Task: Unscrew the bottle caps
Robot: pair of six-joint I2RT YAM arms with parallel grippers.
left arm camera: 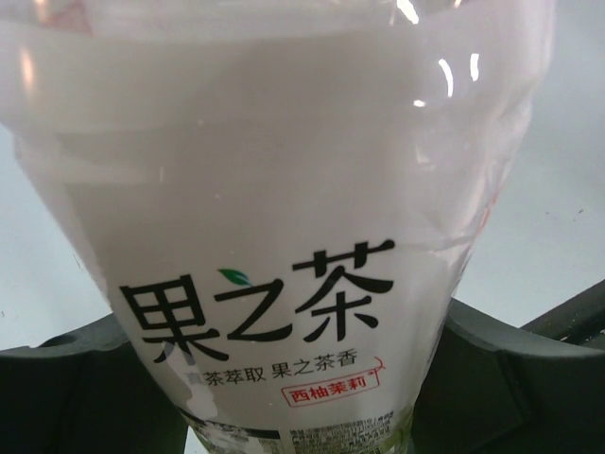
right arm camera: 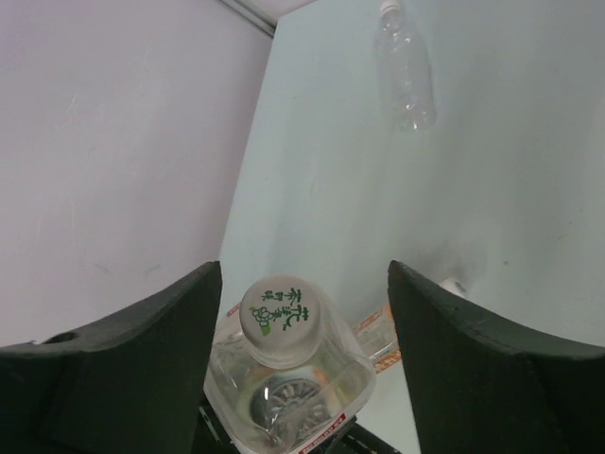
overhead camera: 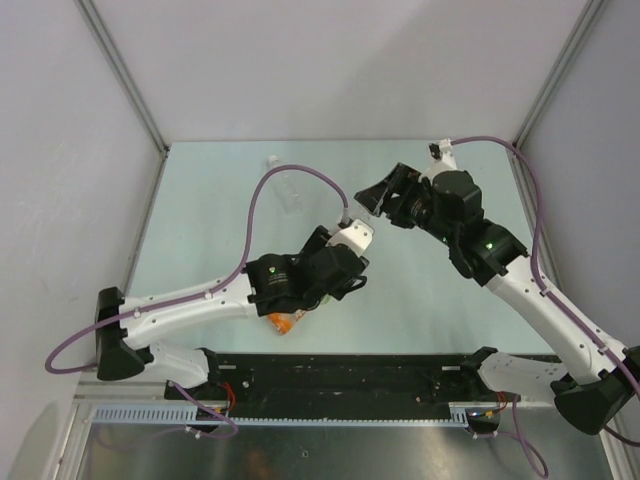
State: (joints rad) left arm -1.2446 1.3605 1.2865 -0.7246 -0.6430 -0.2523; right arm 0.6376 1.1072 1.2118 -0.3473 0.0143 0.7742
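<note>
Right gripper point(right arm camera: 304, 293): jaws wide apart, flanking the cap point(right arm camera: 284, 320) with clear gaps, nothing held.
Cap: smooth white disc with green print, at six o'clock.
Axis: neck aimed at right gripper, the nearer arm.
Left gripper point(left arm camera: 293, 378): closed on glossy labelled bottle point(left arm camera: 284, 236), seemingly mid-body.
Others: clear bottle point(overhead camera: 287, 186) at eleven o'clock, orange bottle point(overhead camera: 285, 322) at seven.

A clear bottle point(overhead camera: 287, 187) and orange bottle point(overhead camera: 285, 322) lie on the green table point(overhead camera: 420, 310).
</note>
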